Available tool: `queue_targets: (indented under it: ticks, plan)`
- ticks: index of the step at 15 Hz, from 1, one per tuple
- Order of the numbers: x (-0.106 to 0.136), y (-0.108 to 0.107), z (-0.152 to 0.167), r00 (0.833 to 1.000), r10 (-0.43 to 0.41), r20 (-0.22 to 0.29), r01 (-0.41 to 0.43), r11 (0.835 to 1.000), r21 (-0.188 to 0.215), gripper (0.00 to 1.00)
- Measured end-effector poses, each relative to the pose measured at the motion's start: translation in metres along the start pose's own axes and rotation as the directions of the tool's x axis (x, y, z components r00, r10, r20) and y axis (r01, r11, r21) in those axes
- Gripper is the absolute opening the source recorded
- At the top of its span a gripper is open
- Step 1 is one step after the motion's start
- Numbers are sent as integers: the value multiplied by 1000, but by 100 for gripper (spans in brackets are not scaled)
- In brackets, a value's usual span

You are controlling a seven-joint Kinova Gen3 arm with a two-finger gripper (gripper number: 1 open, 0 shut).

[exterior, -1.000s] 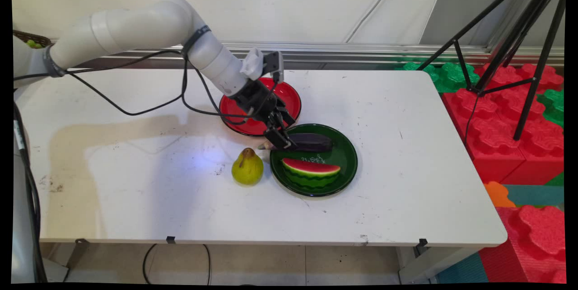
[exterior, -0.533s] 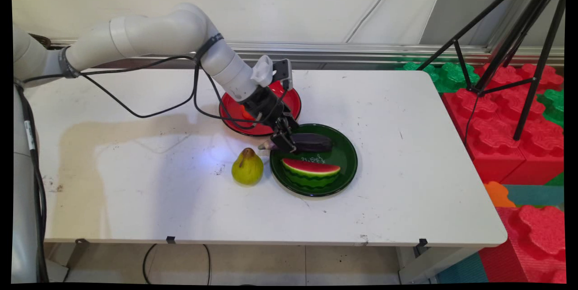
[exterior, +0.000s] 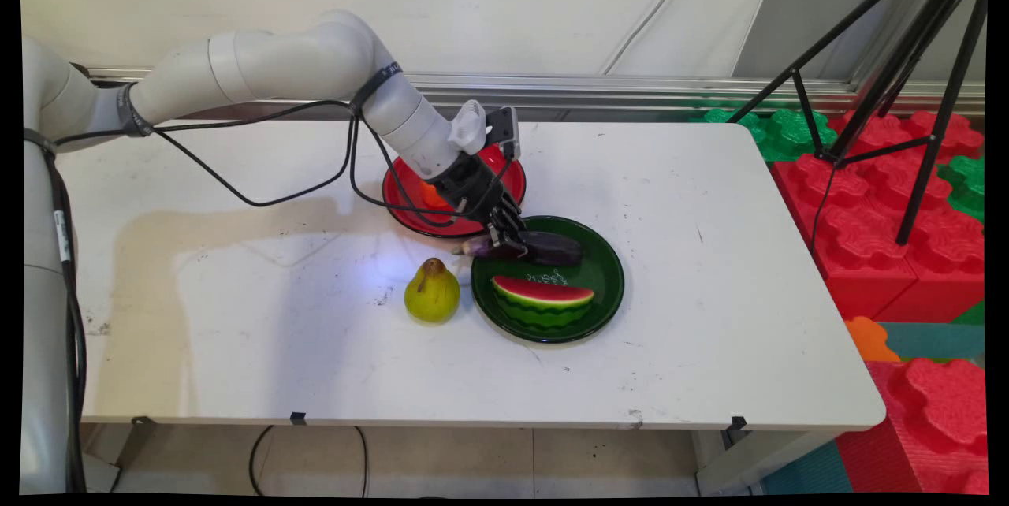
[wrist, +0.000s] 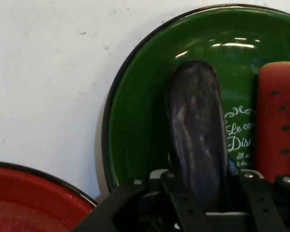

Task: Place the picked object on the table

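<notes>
A dark purple eggplant (exterior: 553,248) (wrist: 195,121) lies along the far side of a green plate (exterior: 611,285) (wrist: 135,106), its stem end sticking out over the plate's left rim. My gripper (exterior: 504,240) (wrist: 203,182) reaches down from the upper left and is shut on the eggplant near its stem end, with a finger on each side in the hand view. A watermelon slice (exterior: 542,299) (wrist: 280,121) sits on the same plate, nearer the camera. A yellow-green pear (exterior: 431,292) stands on the table just left of the plate.
A red plate (exterior: 406,206) (wrist: 29,198) sits behind the green one, partly hidden by the arm, with something orange (exterior: 431,195) in it. Black cables hang from the arm. A black tripod (exterior: 906,96) and red and green foam blocks (exterior: 875,222) stand right of the table.
The hand has come down and moved slightly right over the eggplant's stem end, and its fingers have drawn in from a wide spread onto the eggplant. Pear and watermelon have not moved.
</notes>
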Motion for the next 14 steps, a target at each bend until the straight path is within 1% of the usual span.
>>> queue_targets:
  ticks: [7,14]
  plan:
    - [3,-2,-3,1000,6,-7,-5,1000,7,0]
    - [2,5,-26,999,-2,-40,3,1000,30,0]
